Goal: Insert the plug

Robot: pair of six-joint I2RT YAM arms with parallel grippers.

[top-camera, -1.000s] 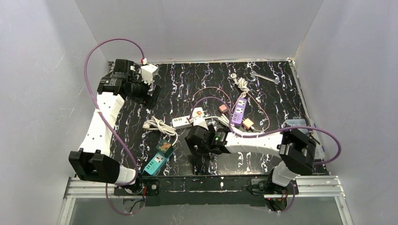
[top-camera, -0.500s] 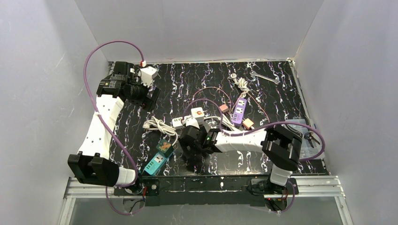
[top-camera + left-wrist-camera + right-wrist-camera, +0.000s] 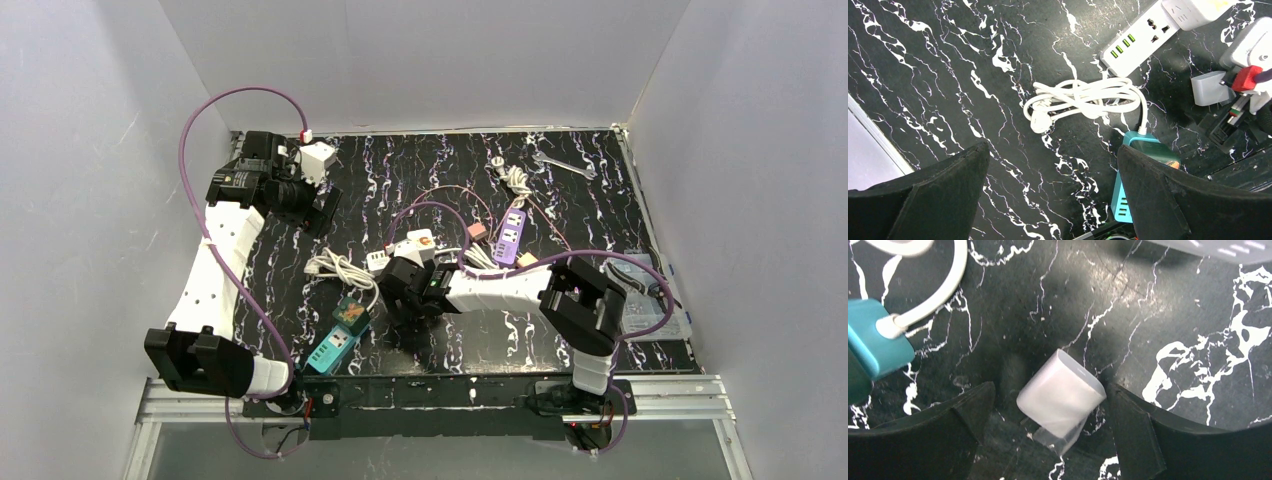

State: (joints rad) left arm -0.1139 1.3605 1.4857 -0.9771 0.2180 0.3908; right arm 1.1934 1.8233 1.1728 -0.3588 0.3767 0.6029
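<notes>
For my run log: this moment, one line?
left gripper open | right gripper open astride white plug | plug lying on table

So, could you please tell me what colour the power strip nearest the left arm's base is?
Teal. The power strip shows best in the top external view.

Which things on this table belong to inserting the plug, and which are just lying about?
Job in hand: white plug block; right gripper, jaws open either side of it; white power strip, probably the socket.

Lying about: wrench; purple power strip; clear plastic box.
</notes>
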